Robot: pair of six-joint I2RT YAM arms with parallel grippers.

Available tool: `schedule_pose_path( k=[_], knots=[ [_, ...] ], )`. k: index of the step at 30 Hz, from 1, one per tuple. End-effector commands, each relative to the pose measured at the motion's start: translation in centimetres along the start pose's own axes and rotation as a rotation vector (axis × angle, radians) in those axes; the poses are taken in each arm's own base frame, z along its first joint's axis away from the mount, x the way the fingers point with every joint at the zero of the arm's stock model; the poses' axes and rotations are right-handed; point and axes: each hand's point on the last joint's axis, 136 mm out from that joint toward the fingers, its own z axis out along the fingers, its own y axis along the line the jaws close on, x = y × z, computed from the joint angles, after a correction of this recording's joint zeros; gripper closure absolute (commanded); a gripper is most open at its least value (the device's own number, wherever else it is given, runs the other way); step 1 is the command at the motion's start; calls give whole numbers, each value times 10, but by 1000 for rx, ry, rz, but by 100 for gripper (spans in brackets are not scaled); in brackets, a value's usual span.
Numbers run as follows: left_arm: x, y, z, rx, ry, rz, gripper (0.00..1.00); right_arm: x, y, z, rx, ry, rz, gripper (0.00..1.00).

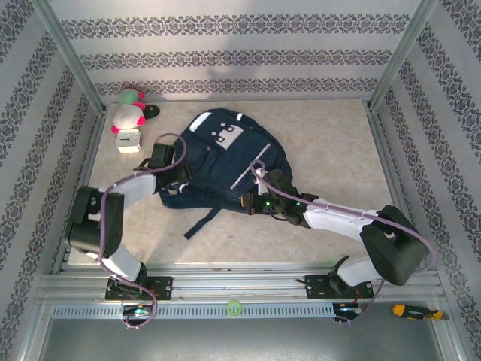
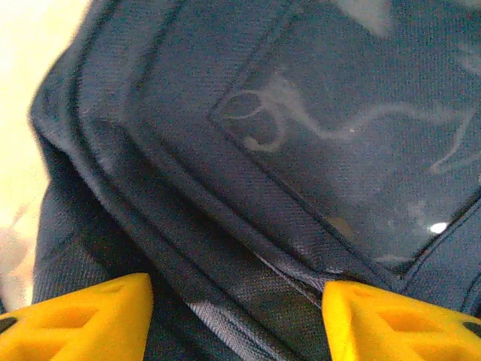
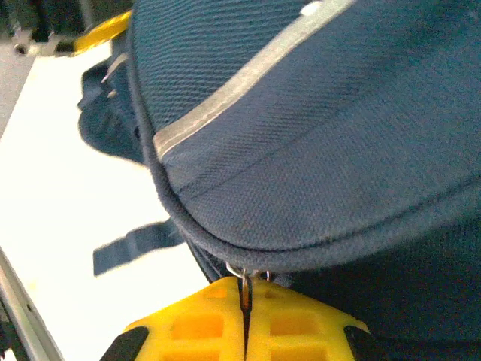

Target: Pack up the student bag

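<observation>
Large navy-blue fabric backpack (image 1: 218,150) lying flat mid-table on the beige marbled tabletop (image 1: 331,150), between walls (image 1: 225,56) papered in grey ornamental bands. At its left edge, the left gripper (image 2: 237,316), jaws wide; at its near-right seam, the right gripper (image 3: 244,301), jaws pressed together on a metal zip pull (image 3: 244,277).

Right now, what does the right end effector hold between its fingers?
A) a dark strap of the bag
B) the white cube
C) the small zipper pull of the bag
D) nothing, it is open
C: in the right wrist view the right end effector has its yellow fingers pressed together on the zipper pull at the seam of the student bag.
</observation>
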Motion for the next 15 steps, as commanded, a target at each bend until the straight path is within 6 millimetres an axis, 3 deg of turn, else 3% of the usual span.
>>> schedule_pose_path(
  k=[1,5,8,13,15],
  knots=[
    [-55,-40,-11,150,-160,149,36,-4,4,-5,0,-31,27,100],
    [-56,-72,-46,259,-271,425,34,-9,5,-12,9,-40,14,100],
    [-38,-100,-79,414,-367,707,34,-12,6,-15,-1,-44,11,100],
    [-7,-123,-98,574,-366,959,35,-13,7,-15,-9,-42,12,100],
    [45,-162,-113,763,-325,1316,36,-15,9,-16,-13,-40,7,100]
  ],
)
